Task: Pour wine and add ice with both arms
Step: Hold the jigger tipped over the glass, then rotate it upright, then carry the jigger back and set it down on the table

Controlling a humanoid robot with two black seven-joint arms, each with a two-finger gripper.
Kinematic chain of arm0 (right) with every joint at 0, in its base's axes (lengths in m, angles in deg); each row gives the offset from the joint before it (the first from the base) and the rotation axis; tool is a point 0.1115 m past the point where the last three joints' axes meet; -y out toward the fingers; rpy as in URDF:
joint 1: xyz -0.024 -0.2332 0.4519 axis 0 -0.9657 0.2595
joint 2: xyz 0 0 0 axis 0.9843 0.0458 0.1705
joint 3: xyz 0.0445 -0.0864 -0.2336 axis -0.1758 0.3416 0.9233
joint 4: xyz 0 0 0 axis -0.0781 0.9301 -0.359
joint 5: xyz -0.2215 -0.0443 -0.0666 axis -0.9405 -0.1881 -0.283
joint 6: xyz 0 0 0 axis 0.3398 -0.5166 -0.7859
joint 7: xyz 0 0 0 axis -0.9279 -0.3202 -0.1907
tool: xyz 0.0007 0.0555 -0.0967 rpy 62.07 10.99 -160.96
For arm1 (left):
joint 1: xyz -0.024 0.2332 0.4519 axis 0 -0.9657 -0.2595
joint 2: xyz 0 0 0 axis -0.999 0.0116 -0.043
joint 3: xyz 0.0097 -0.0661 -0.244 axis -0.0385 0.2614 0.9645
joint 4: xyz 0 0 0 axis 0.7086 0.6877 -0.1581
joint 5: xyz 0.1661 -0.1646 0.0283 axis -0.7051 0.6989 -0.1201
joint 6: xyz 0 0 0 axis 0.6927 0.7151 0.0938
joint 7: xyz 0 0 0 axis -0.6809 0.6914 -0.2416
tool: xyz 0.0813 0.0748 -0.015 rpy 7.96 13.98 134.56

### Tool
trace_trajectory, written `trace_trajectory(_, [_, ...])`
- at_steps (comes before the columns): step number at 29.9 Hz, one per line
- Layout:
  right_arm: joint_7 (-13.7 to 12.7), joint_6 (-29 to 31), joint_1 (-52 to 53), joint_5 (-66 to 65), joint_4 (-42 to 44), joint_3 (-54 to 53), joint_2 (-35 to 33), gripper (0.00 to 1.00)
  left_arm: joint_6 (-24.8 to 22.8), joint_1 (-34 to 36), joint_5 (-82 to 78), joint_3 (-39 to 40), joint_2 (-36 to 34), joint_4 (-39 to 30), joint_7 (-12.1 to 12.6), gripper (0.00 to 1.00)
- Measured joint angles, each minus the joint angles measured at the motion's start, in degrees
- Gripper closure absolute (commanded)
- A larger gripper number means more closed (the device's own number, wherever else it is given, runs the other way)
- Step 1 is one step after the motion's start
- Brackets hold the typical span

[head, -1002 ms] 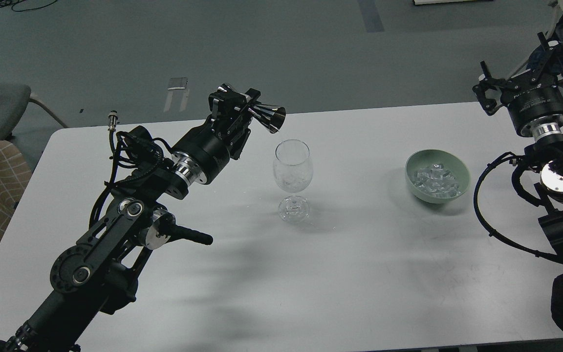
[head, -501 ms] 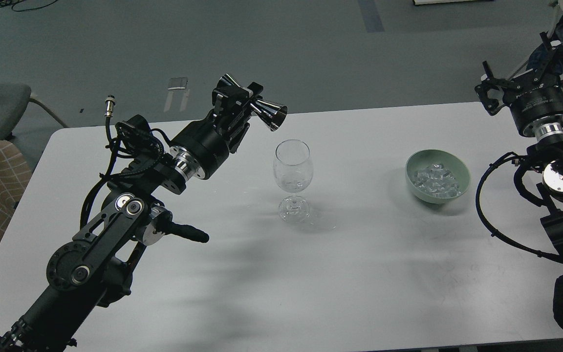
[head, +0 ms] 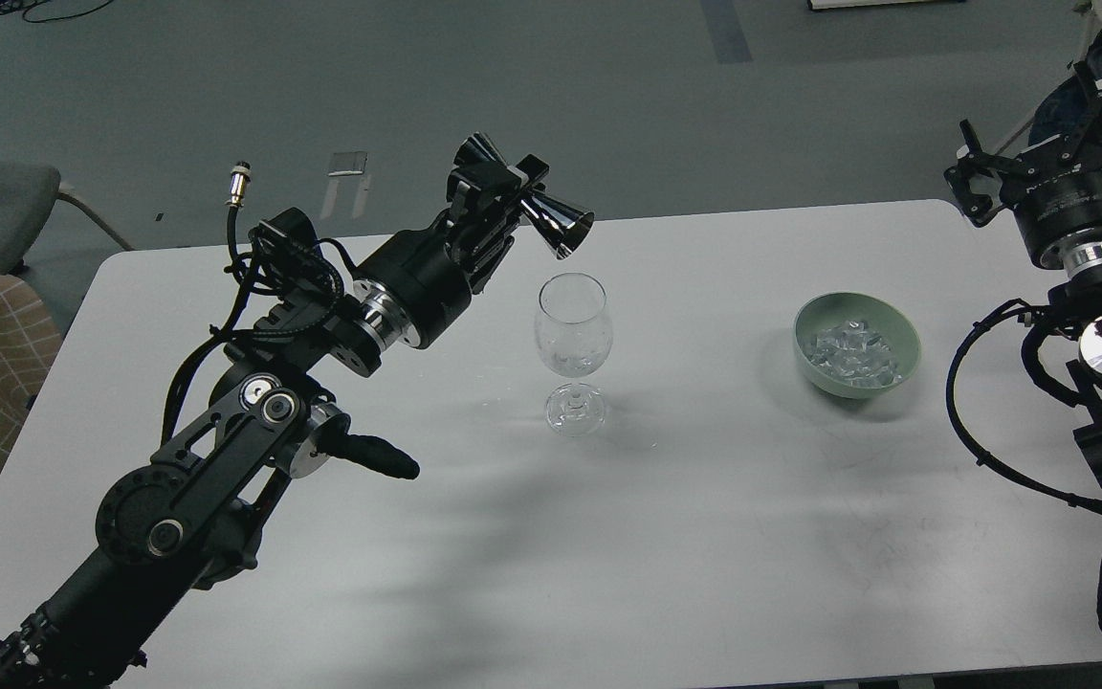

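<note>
Left gripper (head: 496, 191) clamps a steel double-ended jigger (head: 534, 198), tilted mouth-down just above-left of the wine glass (head: 573, 349). Right of glass: green bowl (head: 898, 316) holding ice cubes (head: 849, 351). Right gripper (head: 1039, 144) far right of glass.

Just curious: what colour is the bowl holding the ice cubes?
Pale green; the bowl shows clearly in the head view.

wine glass (head: 573, 330) mid-table (head: 608, 536); ice (head: 849, 354) in bowl (head: 886, 321) to right.

Both arms (head: 226, 459) matte black, jointed; shiny silver round joint caps; looping black cables; white lettering on right wrist.
</note>
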Motion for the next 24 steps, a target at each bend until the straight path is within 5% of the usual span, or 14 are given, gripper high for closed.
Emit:
trace_trajectory(12, [0.0,-0.08,-0.66,0.0,-0.36,0.0,-0.37,0.0,0.9,-8.56,19.7,13.32,3.34,-0.62,-2.17,0.79])
trace_trajectory(24, [0.0,-0.61,-2.91,-0.2,-1.57,0.09,-0.41,0.0,0.41,-19.35,55.53,31.18,5.08,4.11,-0.91,0.78])
